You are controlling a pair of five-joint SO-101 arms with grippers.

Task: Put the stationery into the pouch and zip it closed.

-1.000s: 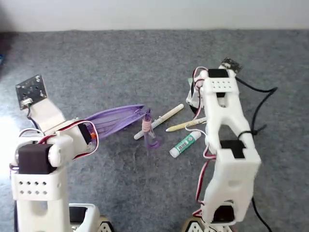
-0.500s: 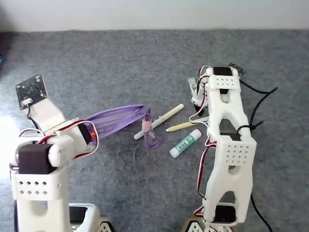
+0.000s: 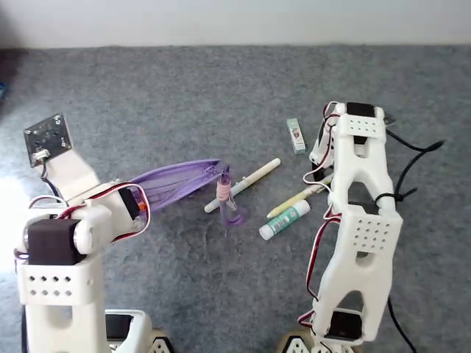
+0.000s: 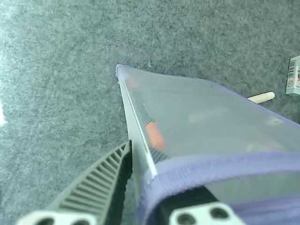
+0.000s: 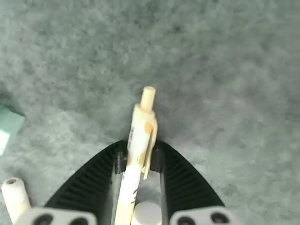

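Gripping a yellow pen (image 5: 140, 126), the right gripper (image 5: 139, 157) has its jaws closed down to the barrel's width, one on each side, just behind the clip. The left gripper (image 4: 140, 187) is clamped on the rim of the purple mesh pouch (image 4: 201, 122) and holds it edge-up off the grey carpet.

Progress, as judged: early.
- Pen is in hand, not yet in the pouch.
- The glue stick (image 3: 284, 220) lies loose just beside the right gripper's pen; the white marker (image 3: 246, 182) lies between the two grippers; a small green box (image 3: 295, 136) lies near the right arm's far end.
- An orange shape shows through the mesh close to the left gripper; cannot tell what it is.
- Zip not closed. All loading and the zipping remain.

Pen axis: the clicker end sticks out past the right gripper's fingertips, and the barrel runs back between the jaws toward the wrist. From above it lies diagonally, its free end angled toward the glue stick and the left gripper's side. The pouch's long axis runs out from the left gripper toward the marker.
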